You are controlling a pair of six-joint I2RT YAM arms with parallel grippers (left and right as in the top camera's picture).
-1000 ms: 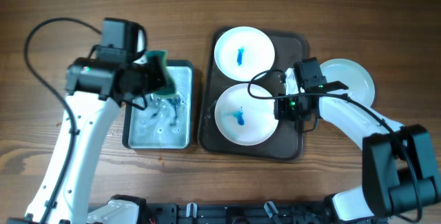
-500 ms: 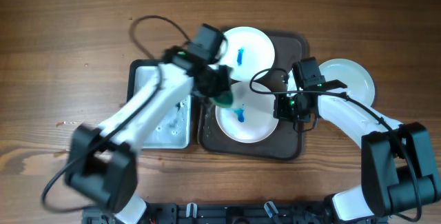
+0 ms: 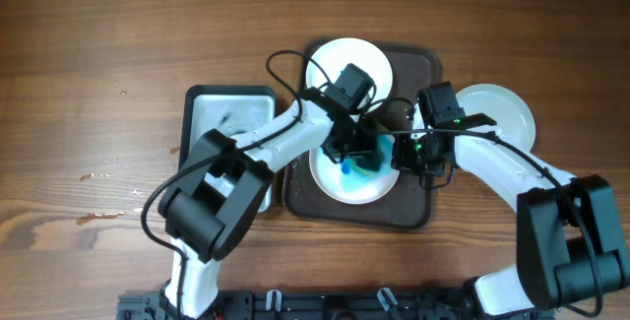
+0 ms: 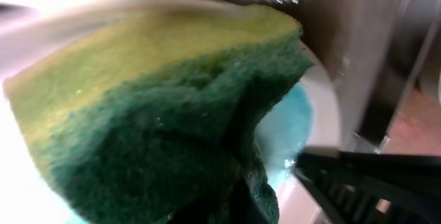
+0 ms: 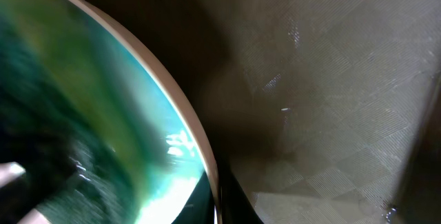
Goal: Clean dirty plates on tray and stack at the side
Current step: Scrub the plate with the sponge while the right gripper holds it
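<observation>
Swung off the grey tray (image 3: 231,113) since a second ago, the left arm is now reached across, and the sponge (image 3: 367,160) is set down on the near plate (image 3: 330,180) in the brown tray (image 3: 418,210). That sponge is clamped in the left fingers (image 3: 356,151) and fills the left wrist view. At the plate's right rim the right fingers (image 3: 407,153) are parked; whether the rim is pinched cannot be told. With the blue smear (image 3: 345,168) just left of the sponge, a leftward wipe is judged next. Room is tight: the far plate (image 3: 340,56) sits just behind. One wiped plate (image 3: 507,113) lies on the counter (image 3: 98,44), right of the tray.
</observation>
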